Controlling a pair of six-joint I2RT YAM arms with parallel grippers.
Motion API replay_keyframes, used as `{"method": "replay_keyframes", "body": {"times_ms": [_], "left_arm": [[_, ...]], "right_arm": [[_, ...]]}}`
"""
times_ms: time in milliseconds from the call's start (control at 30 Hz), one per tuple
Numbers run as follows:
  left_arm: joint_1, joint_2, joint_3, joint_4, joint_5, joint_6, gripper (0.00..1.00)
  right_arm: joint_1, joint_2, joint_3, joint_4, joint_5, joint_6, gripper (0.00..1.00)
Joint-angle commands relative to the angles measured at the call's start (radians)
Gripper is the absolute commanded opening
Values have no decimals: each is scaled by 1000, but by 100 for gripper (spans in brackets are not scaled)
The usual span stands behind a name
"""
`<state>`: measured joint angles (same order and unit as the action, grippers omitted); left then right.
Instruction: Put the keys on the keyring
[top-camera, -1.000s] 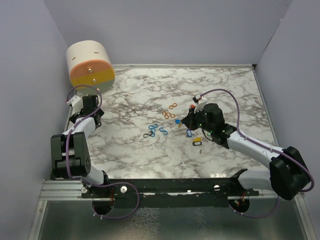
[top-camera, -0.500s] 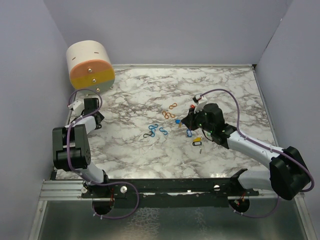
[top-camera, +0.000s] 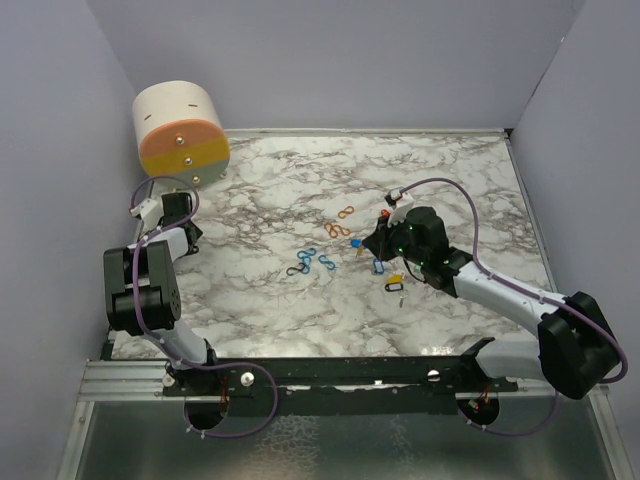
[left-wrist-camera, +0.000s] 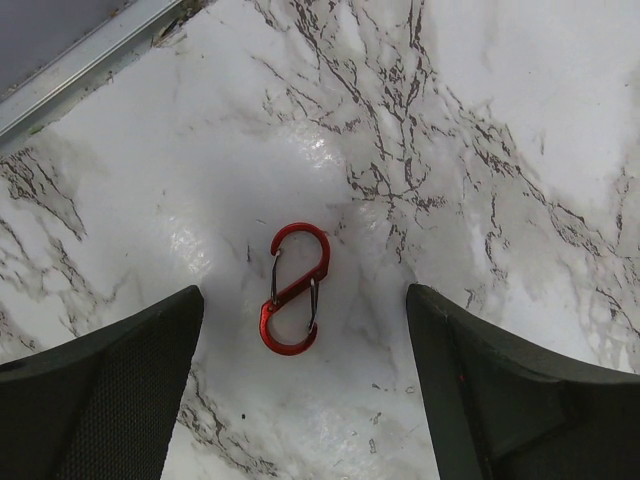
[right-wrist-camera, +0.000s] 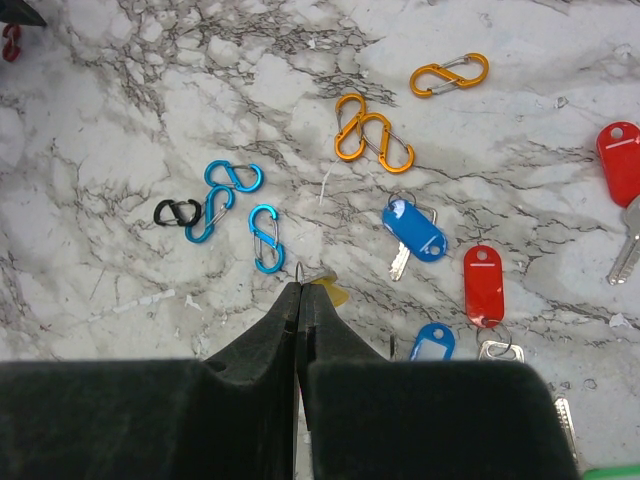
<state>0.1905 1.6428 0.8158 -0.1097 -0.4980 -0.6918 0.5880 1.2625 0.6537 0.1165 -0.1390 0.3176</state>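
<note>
My right gripper (right-wrist-camera: 301, 290) is shut on the small split ring (right-wrist-camera: 300, 270) of a yellow-tagged key (right-wrist-camera: 332, 294), held well above the marble. A blue-tagged key (right-wrist-camera: 413, 230), a red tag (right-wrist-camera: 482, 284), a second blue tag (right-wrist-camera: 431, 343) and another red tag (right-wrist-camera: 620, 160) lie to its right. In the top view my right gripper (top-camera: 375, 240) is mid-table over these keys (top-camera: 378, 266). My left gripper (left-wrist-camera: 303, 292) is open at the table's far left (top-camera: 168, 208), straddling a red figure-eight clip (left-wrist-camera: 294, 288) without touching it.
Orange clips (right-wrist-camera: 372, 135) and blue clips (right-wrist-camera: 234, 176) with one black clip (right-wrist-camera: 177, 212) lie ahead of my right gripper. A cream and orange cylinder (top-camera: 180, 130) stands at the back left. The left wall and the table's metal edge (left-wrist-camera: 80, 70) are close to my left gripper.
My left gripper has come down a little over the red clip. The right arm has not moved.
</note>
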Motion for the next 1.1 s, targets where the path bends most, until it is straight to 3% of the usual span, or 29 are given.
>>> {"method": "replay_keyframes", "body": {"times_ms": [0, 400, 867, 1067], "left_arm": [[6, 27, 16, -12, 12, 21, 82], [7, 26, 11, -12, 3, 18, 59], [8, 28, 6, -6, 3, 20, 46], [8, 31, 2, -1, 10, 24, 33]], "right_arm": [[6, 7, 30, 5, 19, 9, 1], [7, 1, 29, 7, 22, 11, 1], [7, -2, 28, 8, 21, 13, 1], [7, -6, 30, 8, 24, 11, 1]]}}
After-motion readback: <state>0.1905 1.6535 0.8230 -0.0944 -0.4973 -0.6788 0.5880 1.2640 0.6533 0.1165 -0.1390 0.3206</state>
